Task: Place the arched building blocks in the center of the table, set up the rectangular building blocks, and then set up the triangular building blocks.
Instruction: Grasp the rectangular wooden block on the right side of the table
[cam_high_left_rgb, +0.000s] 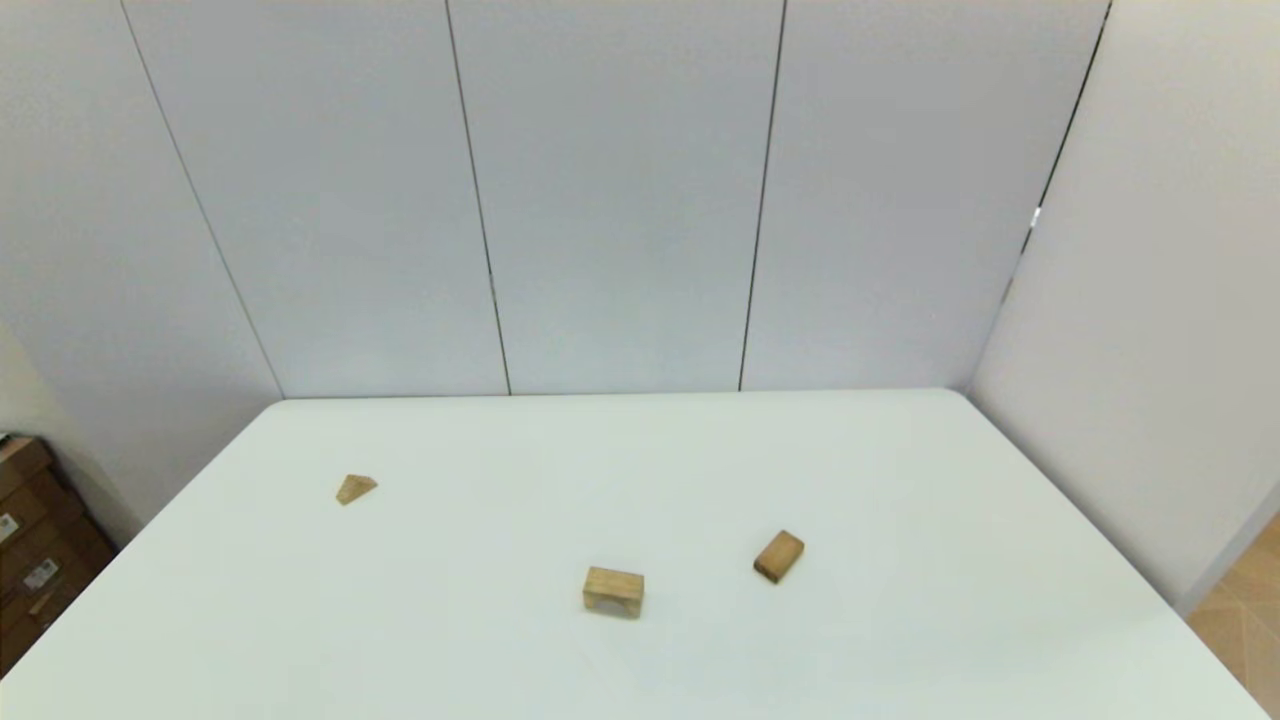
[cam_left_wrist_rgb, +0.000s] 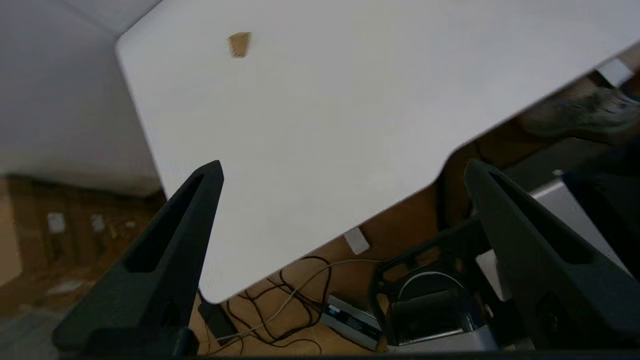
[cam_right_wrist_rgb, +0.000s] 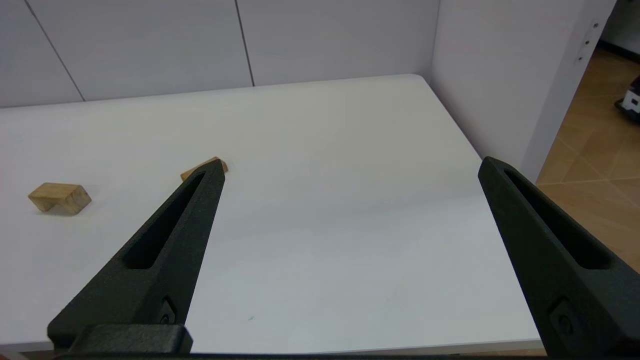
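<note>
The arched block (cam_high_left_rgb: 613, 591) stands on its legs near the middle front of the white table (cam_high_left_rgb: 640, 450); the right wrist view shows the arched block (cam_right_wrist_rgb: 59, 197) too. The rectangular block (cam_high_left_rgb: 779, 556) lies flat to its right, and one finger partly hides the rectangular block (cam_right_wrist_rgb: 219, 164) in the right wrist view. The triangular block (cam_high_left_rgb: 355, 488) lies far to the left, and the left wrist view catches the triangular block (cam_left_wrist_rgb: 239, 44) at a distance. Neither arm shows in the head view. My left gripper (cam_left_wrist_rgb: 345, 172) hangs open off the table's near-left corner. My right gripper (cam_right_wrist_rgb: 350, 170) is open at the table's near-right edge, holding nothing.
Grey wall panels (cam_high_left_rgb: 620, 200) close the table's far and right sides. Cardboard boxes (cam_high_left_rgb: 35, 545) stand on the floor at the left. Cables and a power unit (cam_left_wrist_rgb: 350, 315) lie on the floor under the table's near-left corner.
</note>
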